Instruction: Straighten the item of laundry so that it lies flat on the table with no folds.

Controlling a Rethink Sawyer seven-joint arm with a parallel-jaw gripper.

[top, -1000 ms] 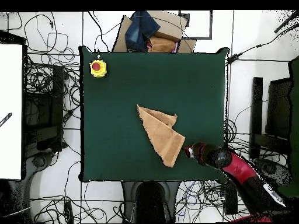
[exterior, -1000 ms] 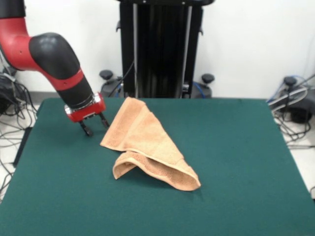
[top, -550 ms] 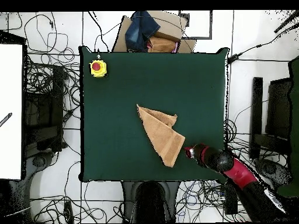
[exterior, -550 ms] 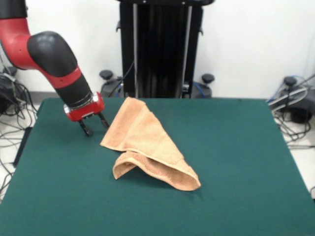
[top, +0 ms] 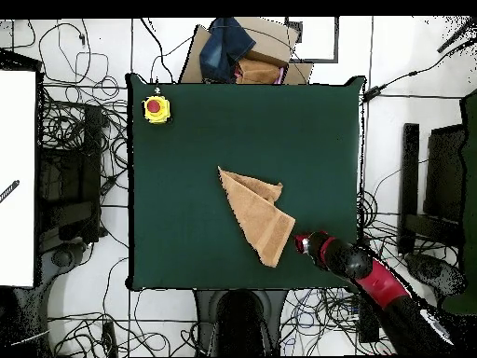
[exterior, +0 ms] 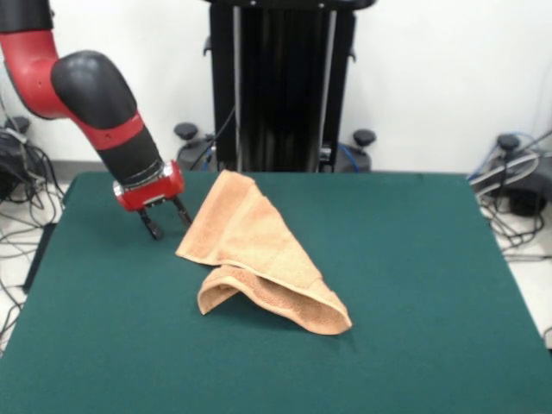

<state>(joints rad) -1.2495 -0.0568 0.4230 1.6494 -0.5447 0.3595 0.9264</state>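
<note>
Front view:
Towel place: towel [exterior: 259, 259] lies near the middle of the table [exterior: 414, 285], a little left of centre.
Towel shape: folded to a rough triangle, with one corner tucked under at the lower left; it is not flat.
Towel axis: long side runs from the upper left to the lower right of the frame.
Material: soft, fluffy terry, peach-orange; table top is dark green and felt-like.
Gripper: gripper [exterior: 166, 219] hangs at the left, just beside the towel's upper left edge, low over the table; it does not seem to touch the cloth.
Jaws: apart, two dark fingers, nothing between them.
Key relation: towel lies to the right of the jaws, so I judge the next move must go right, to the near hem.

Overhead view:
Towel place: centre of the table, axis from upper left to lower right.
Gripper: at the lower right, just beside the towel's lower tip; jaws too small to read.
Other: a yellow box with a red button [top: 156, 108] in the upper left corner, well apart.
</note>
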